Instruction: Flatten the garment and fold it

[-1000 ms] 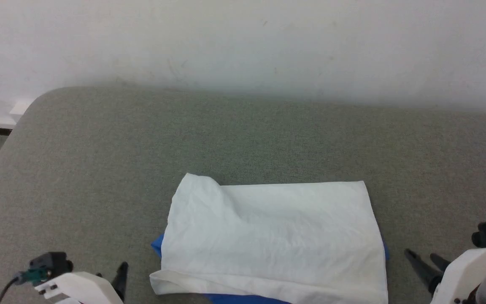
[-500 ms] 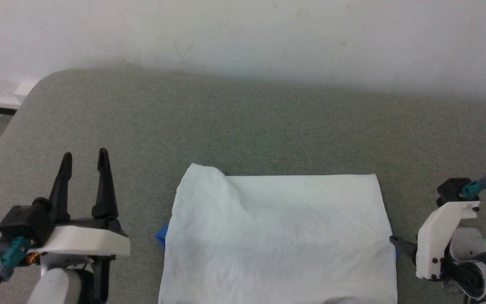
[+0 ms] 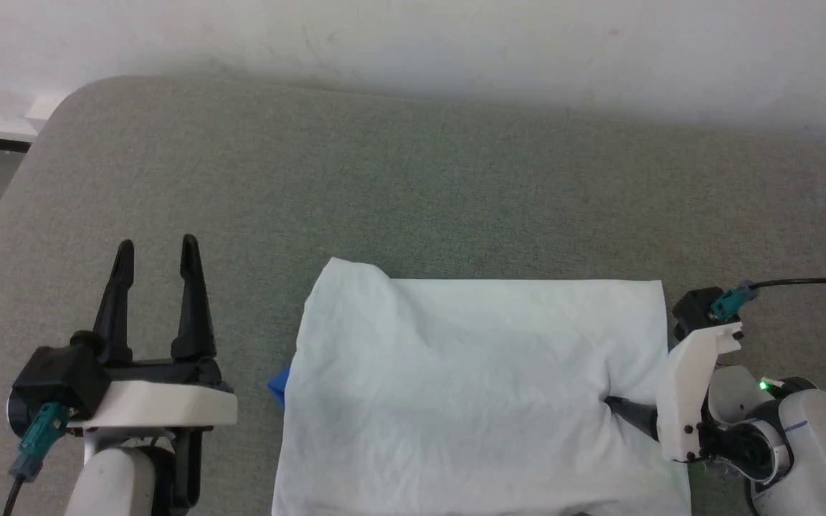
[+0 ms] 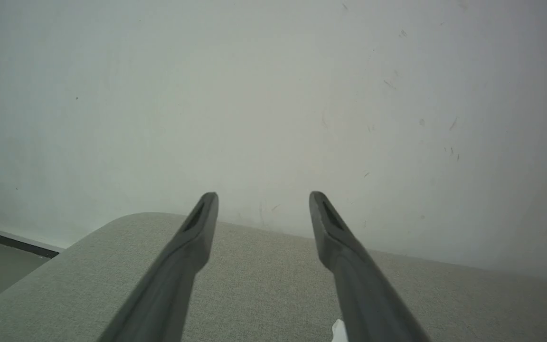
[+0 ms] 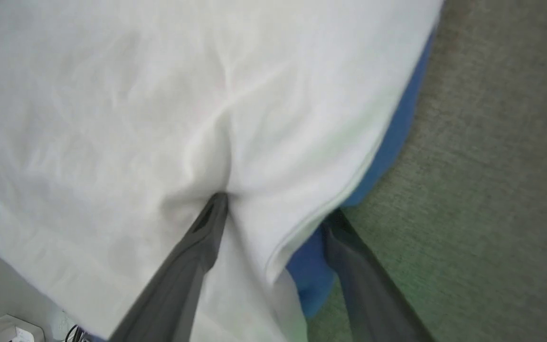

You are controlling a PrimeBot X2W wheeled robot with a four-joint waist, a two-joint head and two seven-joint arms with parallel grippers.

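Where the garment lies, grey padding spreads around.

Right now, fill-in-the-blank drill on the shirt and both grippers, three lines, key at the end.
1. The left gripper has its jaws ____.
2. The right gripper sits at the ____ edge of the garment.
3. Under its white top layer, a ____ layer peeks out.
Missing words: open; right; blue.

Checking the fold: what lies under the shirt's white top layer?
Blue cloth shows at the shirt's right edge, a bit at its left. One finger of the right gripper is tucked under that edge. The rest is covered.
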